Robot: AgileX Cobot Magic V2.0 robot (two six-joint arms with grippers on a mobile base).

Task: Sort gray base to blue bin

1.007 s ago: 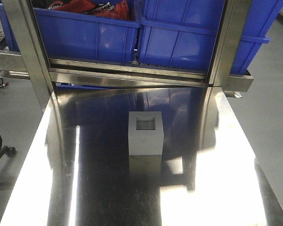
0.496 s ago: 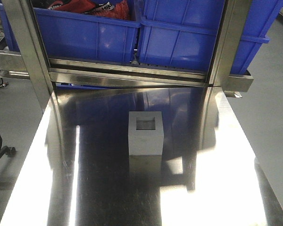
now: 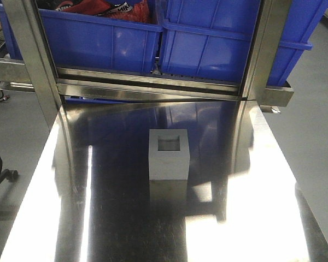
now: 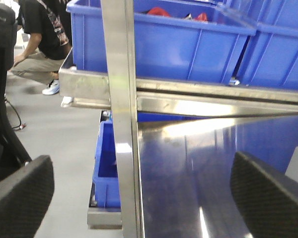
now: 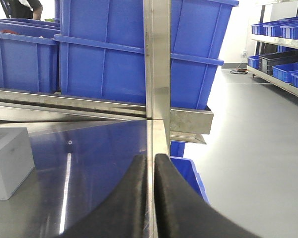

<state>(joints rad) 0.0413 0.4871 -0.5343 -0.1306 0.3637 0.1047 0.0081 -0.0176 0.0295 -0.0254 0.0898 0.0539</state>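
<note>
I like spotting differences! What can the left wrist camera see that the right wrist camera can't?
Only the left wrist view: red items in a big blue plastic bin, a crouching person's white shoe, and the left gripper wide open. Only the right wrist view: the right gripper shut, far shelves of small bins, and the matte gray cube-like block seen clearly. Both: blue bins on a steel shelf, an upright steel post, the shiny steel table.

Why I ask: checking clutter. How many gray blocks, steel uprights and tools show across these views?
Gray base: 1
Steel uprights: 2, left upright, right upright
Tools: 2, left tool open, right tool shut
Total: 5
</note>
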